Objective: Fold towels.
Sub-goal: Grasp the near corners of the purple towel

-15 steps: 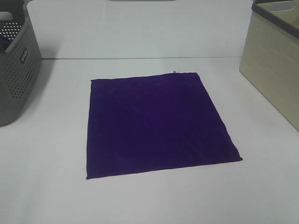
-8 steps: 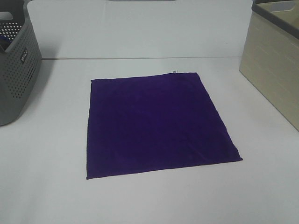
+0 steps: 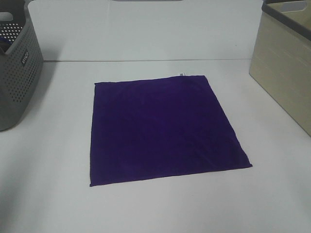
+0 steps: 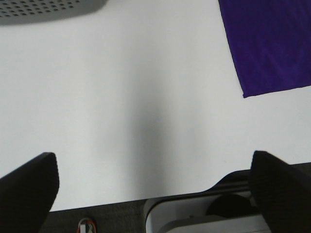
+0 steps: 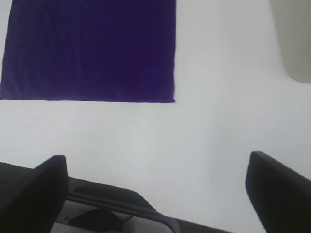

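One deep purple towel (image 3: 163, 128) lay spread flat and unfolded in the middle of the exterior frame, on the white table (image 3: 53, 199), with all four of its corners showing. A small white tag (image 3: 181, 74) sat on its far edge, toward the upper right of the cloth. At the left edge of the frame stood a grey perforated basket (image 3: 17, 73), well apart from the towel. At the right edge stood a beige bin (image 3: 284, 68) with a dark rim, likewise apart from the cloth. In the left wrist view the left gripper (image 4: 155, 187) was spread wide, its two dark fingers (image 4: 29, 187) far apart with only bare table between them and nothing in its grasp. One corner of the towel lay ahead of it, clear of both fingers, and a strip of the basket showed beyond. In the right wrist view the right gripper (image 5: 155, 189) was parted just as widely and also held nothing. The towel's near edge and one corner lay ahead of it, touching neither finger, with the bin off to one side.
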